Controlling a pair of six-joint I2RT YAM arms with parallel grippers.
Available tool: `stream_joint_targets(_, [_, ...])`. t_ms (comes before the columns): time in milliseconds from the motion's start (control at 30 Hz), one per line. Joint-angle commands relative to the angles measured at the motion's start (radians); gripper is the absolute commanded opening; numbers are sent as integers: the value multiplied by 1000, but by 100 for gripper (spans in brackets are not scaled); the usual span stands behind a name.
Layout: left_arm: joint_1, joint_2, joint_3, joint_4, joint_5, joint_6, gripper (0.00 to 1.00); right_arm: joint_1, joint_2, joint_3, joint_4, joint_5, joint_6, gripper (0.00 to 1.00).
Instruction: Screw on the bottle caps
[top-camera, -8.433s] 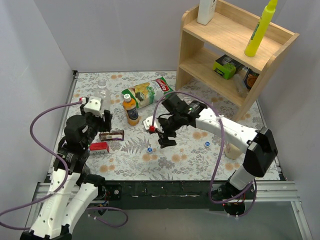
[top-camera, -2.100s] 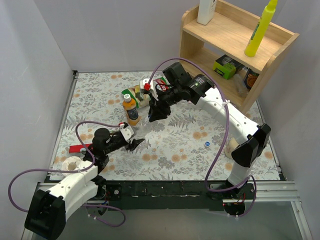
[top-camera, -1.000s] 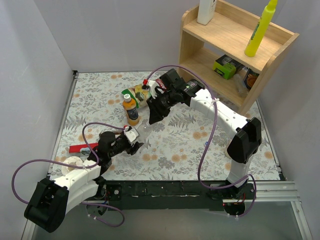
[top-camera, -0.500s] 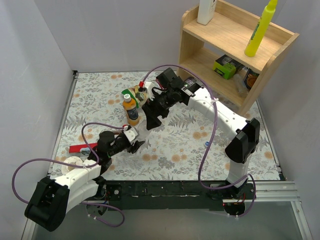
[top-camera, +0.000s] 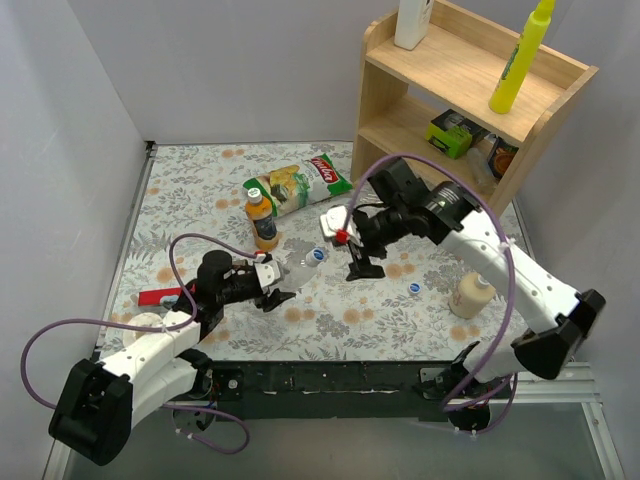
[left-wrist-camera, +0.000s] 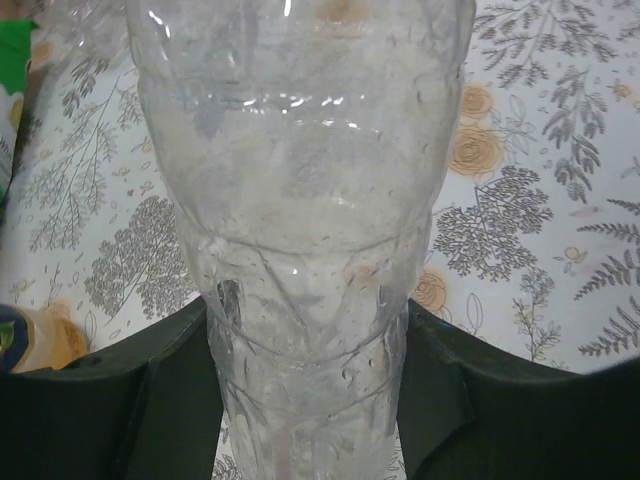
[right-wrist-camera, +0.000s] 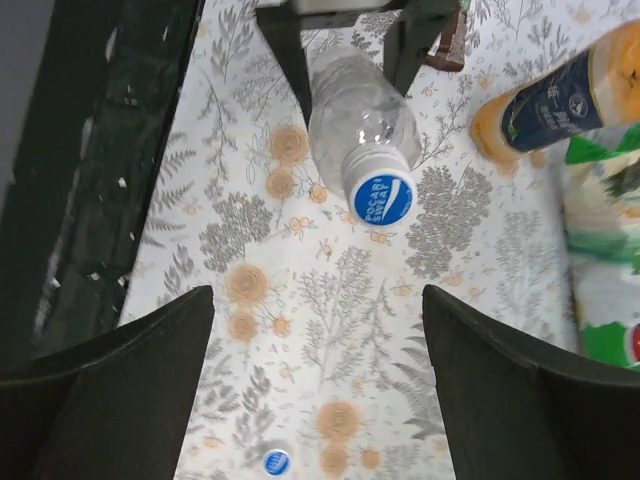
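My left gripper (top-camera: 272, 289) (left-wrist-camera: 305, 345) is shut on a clear bottle (top-camera: 296, 269) (left-wrist-camera: 300, 200) that slants up and to the right over the table. A blue cap (top-camera: 317, 255) (right-wrist-camera: 383, 198) sits on the bottle's neck. Just right of that cap, my right gripper (top-camera: 360, 264) (right-wrist-camera: 315, 300) stands open with nothing in it. A second blue cap (top-camera: 414, 288) (right-wrist-camera: 273, 461) lies loose on the table. The orange-liquid bottle (top-camera: 264, 226) (right-wrist-camera: 560, 100) stands upright behind the left gripper, and a whitish-green cap (top-camera: 254, 190) shows at its top.
A chips bag (top-camera: 300, 184) lies behind the orange bottle. The cream pump bottle (top-camera: 470, 295) stands at the right, under my right arm. A wooden shelf (top-camera: 445, 95) at the back right carries a yellow bottle (top-camera: 520, 55). A red object (top-camera: 160, 297) lies at the left.
My right gripper opened, let go at the clear bottle's neck and pulled back right and nearer. The blue cap stays on the bottle. The left gripper keeps its grip.
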Motion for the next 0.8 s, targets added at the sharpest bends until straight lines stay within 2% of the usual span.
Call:
stream_joint_targets(0, [7,-24,71,-173,129,127,0,13,-121,-115,162,-34,-376,88])
stream_joint_targets(100, [7,-24,103,-234,146,193,0,22,-97,-63,122,-61,-437,78])
stream_joint_targets(200, [7,-24,116,-238,157,210,0,33,-55,-11,72,-87,-468,71])
stream_joint_targets(300, [7,-15,129,-267,157,210,0,40,-38,8,-9,-117,-575,70])
stream_joint_targets(333, [7,-12,132,-267,157,210,0,48,-35,9,-35,-120,-658,70])
stream_joint_targets(467, [7,-7,137,-264,157,210,0,66,-32,-14,-94,-107,-744,66])
stream_joint_targets(767, [7,-7,143,-252,164,205,0,80,0,-23,-92,-105,-789,59])
